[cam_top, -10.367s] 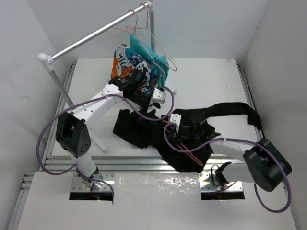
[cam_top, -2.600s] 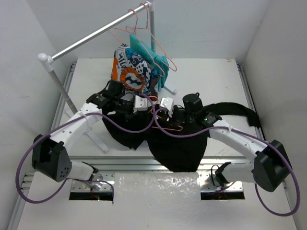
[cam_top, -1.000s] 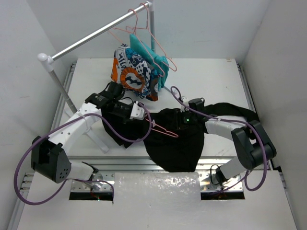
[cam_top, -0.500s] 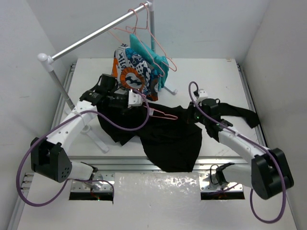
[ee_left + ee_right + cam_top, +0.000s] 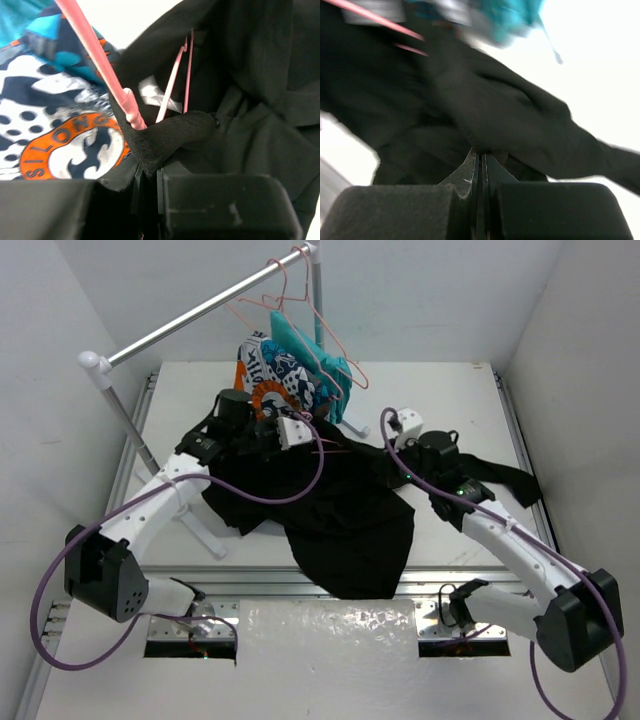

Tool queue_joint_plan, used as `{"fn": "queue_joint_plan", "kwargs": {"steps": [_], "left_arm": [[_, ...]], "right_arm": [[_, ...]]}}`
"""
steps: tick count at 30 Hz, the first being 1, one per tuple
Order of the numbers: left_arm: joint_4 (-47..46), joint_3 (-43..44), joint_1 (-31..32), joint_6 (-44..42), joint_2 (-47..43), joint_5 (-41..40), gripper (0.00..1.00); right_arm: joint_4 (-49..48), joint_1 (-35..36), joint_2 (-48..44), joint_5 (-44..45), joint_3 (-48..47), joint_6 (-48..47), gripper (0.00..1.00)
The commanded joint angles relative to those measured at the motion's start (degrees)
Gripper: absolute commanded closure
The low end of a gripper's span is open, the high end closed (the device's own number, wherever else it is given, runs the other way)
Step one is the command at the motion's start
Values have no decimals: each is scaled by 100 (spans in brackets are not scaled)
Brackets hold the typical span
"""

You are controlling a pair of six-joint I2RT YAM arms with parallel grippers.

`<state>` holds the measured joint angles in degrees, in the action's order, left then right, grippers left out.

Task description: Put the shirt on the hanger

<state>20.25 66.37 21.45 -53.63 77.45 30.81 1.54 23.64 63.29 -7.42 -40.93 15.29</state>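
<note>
Up and back with the left hand [image 5: 308, 438] since half a second ago, now right beside the patterned garment [image 5: 272, 380] on the rack. Dragged along with it: the shirt [image 5: 345, 515], bunched higher on the counter [image 5: 440, 390], far edge up at that garment's hem, lower end draped over the near edge. A moment back, plenty of pink wire lying in the open across the black cloth. Now only a short run of the hanger [image 5: 330, 447] showing, just right of the left hand, the rest swallowed under the shirt. Also shifted a little up and left: the right hand [image 5: 395, 440], apart from the left, shirt spread between the two.

From the left wrist: clamped tight near the hanger's middle, just below the hook's neck, a black fold pinched in with it. Long axis roughly left to right across the counter, gripped middle at the left, far end pointing toward the right hand, buried in cloth. Hook sticking up beside the left gripper.

From the right wrist: fingers pressed together on a ridge of shirt, view blurred. Behind it all, the teal garment [image 5: 312, 358] hanging from the rail [image 5: 190, 315].
</note>
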Motion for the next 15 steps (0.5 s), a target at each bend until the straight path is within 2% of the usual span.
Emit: {"fn": "queue_joint_plan", "kwargs": {"steps": [1, 5, 7, 9, 11, 12, 13, 15], "left_arm": [[-276, -54, 271, 132, -239, -401, 100], [-241, 235, 307, 809, -108, 82, 100], [-171, 315, 281, 1046, -99, 650, 100], [-40, 403, 185, 1230, -134, 1144, 100], [31, 447, 140, 1354, -151, 1638, 100], [127, 456, 131, 1390, -177, 1709, 100], [163, 456, 131, 1399, -186, 1770, 100], [251, 412, 131, 1373, -239, 1832, 100]], "right_arm": [[-75, 658, -28, -215, -661, -649, 100], [-364, 1352, 262, -1137, -1180, -764, 100], [-444, 1380, 368, -1612, -1356, -659, 100], [-383, 1363, 448, -1719, -1392, -588, 100], [-120, 1293, 456, -1413, -1470, -650, 88], [264, 1145, 387, -1350, -1488, -641, 66], [381, 1073, 308, -1393, -1462, -624, 55], [487, 741, -68, -1691, -1348, -606, 44]]}}
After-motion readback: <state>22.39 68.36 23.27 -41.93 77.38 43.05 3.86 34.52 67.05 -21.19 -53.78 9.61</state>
